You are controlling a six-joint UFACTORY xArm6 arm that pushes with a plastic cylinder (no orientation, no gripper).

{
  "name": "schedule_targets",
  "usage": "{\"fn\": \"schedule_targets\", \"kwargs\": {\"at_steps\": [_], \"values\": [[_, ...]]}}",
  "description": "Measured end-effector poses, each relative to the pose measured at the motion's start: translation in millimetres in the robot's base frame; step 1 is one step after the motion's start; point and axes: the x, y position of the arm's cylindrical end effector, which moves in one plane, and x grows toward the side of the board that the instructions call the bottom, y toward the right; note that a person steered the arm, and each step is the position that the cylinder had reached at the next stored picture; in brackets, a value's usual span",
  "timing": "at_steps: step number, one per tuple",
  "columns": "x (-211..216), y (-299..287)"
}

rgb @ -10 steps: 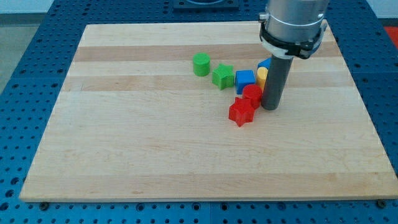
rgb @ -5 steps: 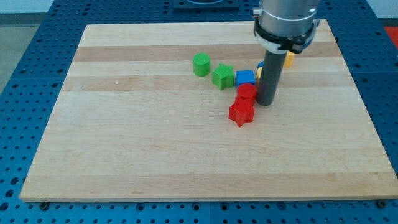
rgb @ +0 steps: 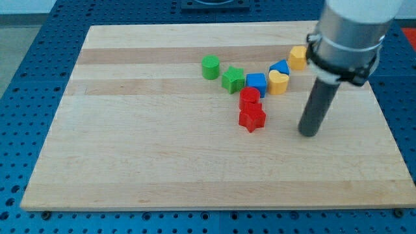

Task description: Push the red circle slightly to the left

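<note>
Red circle sits mid-board; my tip stands clear of it.

The red circle (rgb: 249, 97) lies just below the blue cube (rgb: 257, 83) and touches the red star (rgb: 252, 118) beneath it. It looks a light, stiff, smooth little puck that should slide readily, and a rod can only shove it, best squarely on its right-hand side. From the red circle, a green star (rgb: 233, 79) and green cylinder (rgb: 210, 67) lie up-left; a yellow heart (rgb: 278, 82), a second blue block (rgb: 281, 67) and a yellow block (rgb: 298, 56) run up-right. My tip (rgb: 310, 132), a bare rod holding nothing, rests well to the circle's right and slightly below, touching no block.
</note>
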Motion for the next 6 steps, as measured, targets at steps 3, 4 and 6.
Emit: {"fn": "schedule_targets", "kwargs": {"at_steps": [3,4,6], "values": [[-1,-163],[-35,-171],[-71,-170]]}}
